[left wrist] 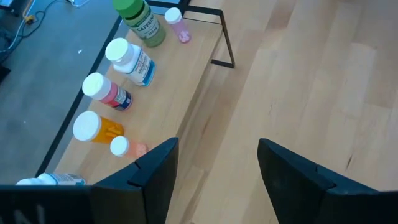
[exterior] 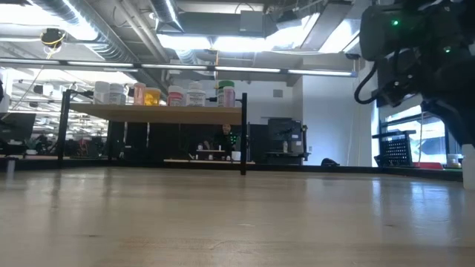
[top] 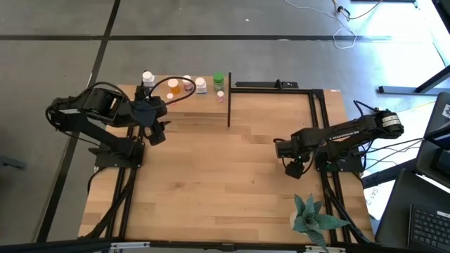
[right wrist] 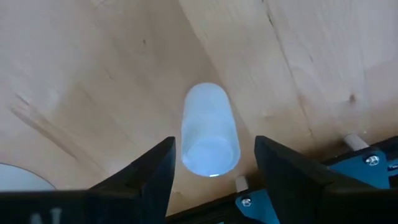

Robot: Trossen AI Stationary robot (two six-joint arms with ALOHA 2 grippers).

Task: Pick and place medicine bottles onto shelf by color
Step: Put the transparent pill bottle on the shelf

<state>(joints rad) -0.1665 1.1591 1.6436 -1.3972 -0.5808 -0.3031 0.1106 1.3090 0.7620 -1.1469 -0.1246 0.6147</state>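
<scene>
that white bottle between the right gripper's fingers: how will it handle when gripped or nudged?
The white bottle looks like a smooth round cylinder, so it may slip or rotate between the open fingers of the right gripper. It appears translucent plastic and small, so probably light. Whether it stands or lies on the tabletop is unclear; if lying, a nudge would likely roll it.

Four cams, one table
Top cam looks straight down; low cam looks level across table (exterior: 223,215); both see shelf (top: 190,95). Wrist cams close, facing down.
</scene>
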